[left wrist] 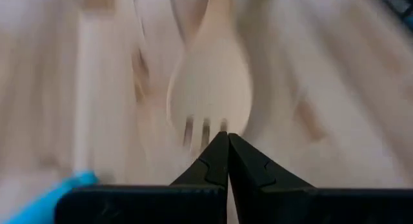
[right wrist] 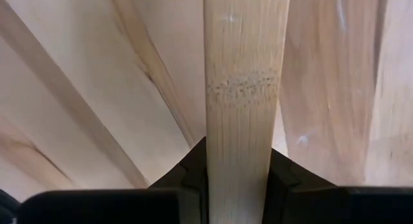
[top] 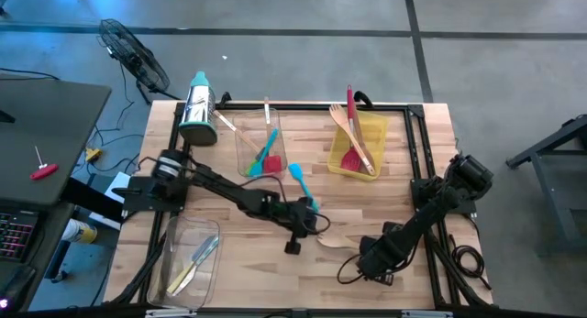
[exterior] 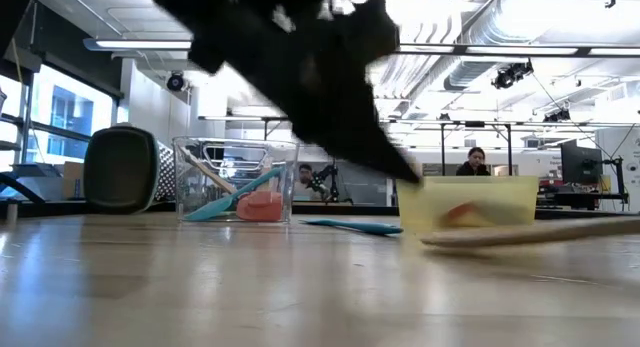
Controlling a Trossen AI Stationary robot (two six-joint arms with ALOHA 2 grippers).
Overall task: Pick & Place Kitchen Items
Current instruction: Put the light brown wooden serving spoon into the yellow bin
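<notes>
A pale wooden fork (top: pixel 335 240) lies near the table's front, right of the middle. My right gripper (top: pixel 371 260) is shut on its handle. My left gripper (left wrist: pixel 226 141) is shut and hangs just over the fork's tined end (left wrist: pixel 208 128); I cannot tell whether it touches it. In the low view the fork (exterior: pixel 530 233) shows as a long pale strip close to the table top. A teal spatula (top: pixel 303 183) lies flat on the table behind the left gripper. My right gripper pinches the fork's flat handle (right wrist: pixel 242 146) between its two fingers (right wrist: pixel 193 172), one on each narrow edge. The fingers come steeply from above and lie across the handle. In the low view the head end (exterior: pixel 435 241) sits at the table top.
A clear bin (top: pixel 261 153) at the far middle holds blue and red spatulas. A yellow bin (top: pixel 359 146) at the far right holds a wooden fork and a red spatula. A steel grater (top: pixel 198 107) stands far left. Another clear bin (top: pixel 191 261) with utensils lies near left.
</notes>
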